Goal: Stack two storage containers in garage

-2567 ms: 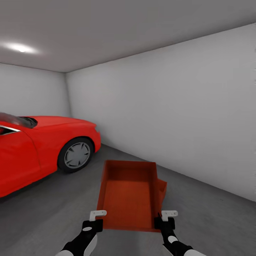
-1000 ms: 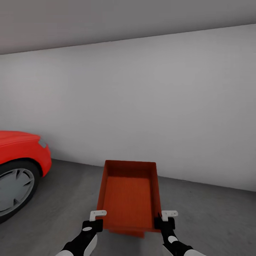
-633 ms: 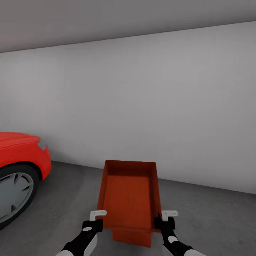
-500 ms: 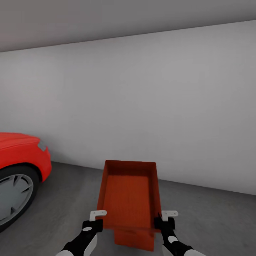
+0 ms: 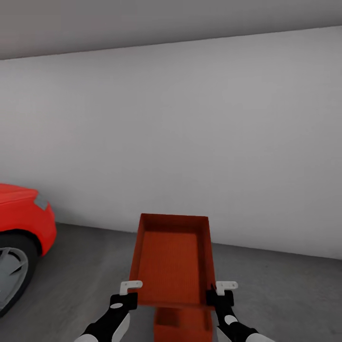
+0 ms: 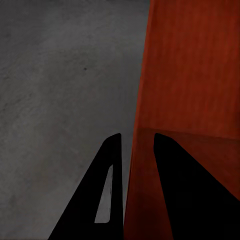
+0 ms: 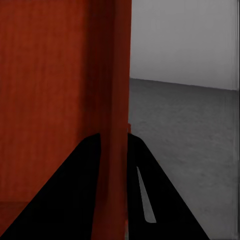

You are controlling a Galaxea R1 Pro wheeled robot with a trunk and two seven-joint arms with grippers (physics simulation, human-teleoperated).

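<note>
**Garage floor: one bin down, car at the edge**

The floor [image 5: 85,266] is dark grey and rough like concrete, filling the lower third of the head view up to the base of the white wall [image 5: 190,142]. At the bottom centre of the frame an orange-red storage container [image 5: 183,327] sits on it, open top up, partly cut off by the frame edge. At the lower left, the red car [image 5: 19,213] stands on the floor on its tyre [image 5: 12,270].
</note>
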